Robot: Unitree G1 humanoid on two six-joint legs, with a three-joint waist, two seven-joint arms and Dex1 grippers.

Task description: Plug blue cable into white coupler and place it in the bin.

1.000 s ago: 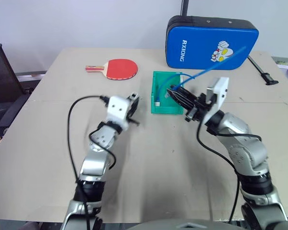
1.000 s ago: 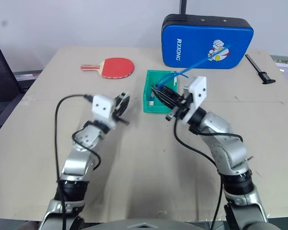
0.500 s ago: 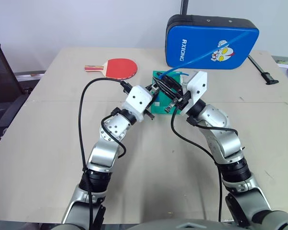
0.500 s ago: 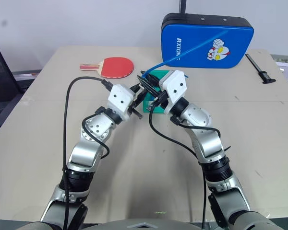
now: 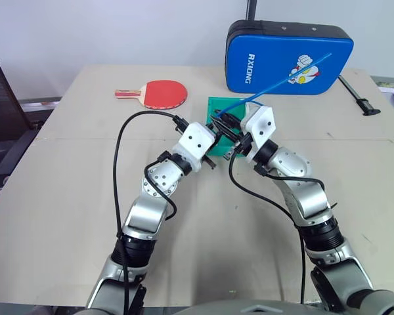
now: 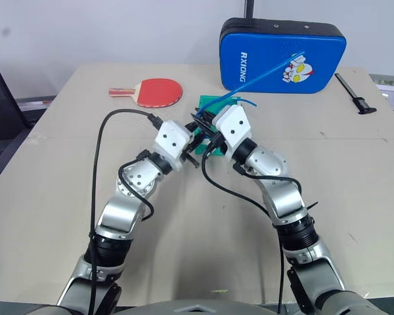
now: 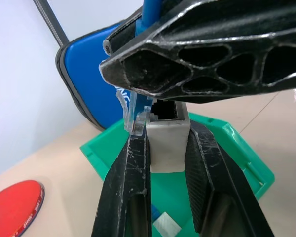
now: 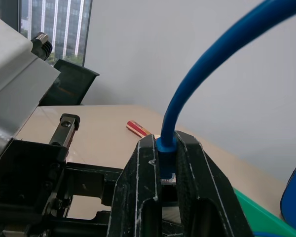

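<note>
I see the blue cable (image 8: 197,74) clamped in my right hand (image 8: 164,163), its clear plug (image 7: 133,116) just beside the dark socket of the white coupler (image 7: 166,140), which my left hand (image 7: 165,148) pinches between its fingers. Both hands meet above the near edge of the green bin (image 5: 217,104) on the table (image 5: 65,197), with the red paddle (image 5: 163,93) and blue case (image 5: 276,59) beyond.

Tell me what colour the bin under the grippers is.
Green; the bin shows best in the left wrist view.
</note>
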